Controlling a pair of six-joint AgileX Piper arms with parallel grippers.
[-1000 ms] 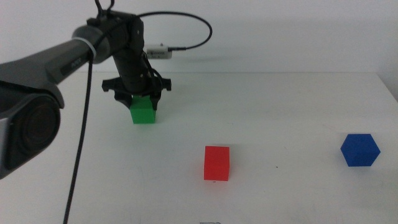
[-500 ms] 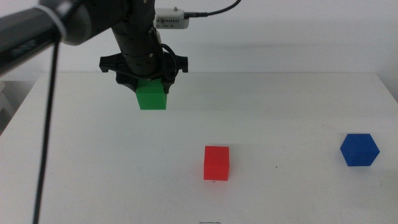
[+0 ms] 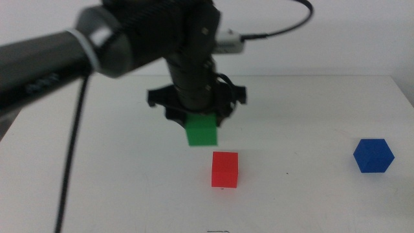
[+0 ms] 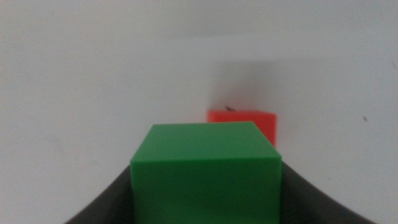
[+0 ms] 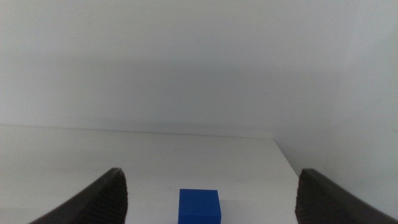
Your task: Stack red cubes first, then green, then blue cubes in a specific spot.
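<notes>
red cube (image 3: 225,169): I see it resting on the white table (image 3: 310,110), nearest the camera.
left gripper (image 3: 197,120): clamped on green cube (image 3: 201,131), held in the air just left of and above red.
blue cube (image 3: 373,155): far right on the table.
right gripper (image 5: 208,193): jaws apart, blue cube ahead between them.

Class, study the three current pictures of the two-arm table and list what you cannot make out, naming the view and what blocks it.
- Left gripper, middle view: blurred by motion; its jaw tips are hidden behind the small solid green cube it carries.
- Small solid red cube, left wrist view: lower part hidden behind the green cube.
- Right gripper, right wrist view: jaws cut off by the bottom edge; absent from the middle view.
- Small solid blue cube, right wrist view: base cut off by the bottom edge.
</notes>
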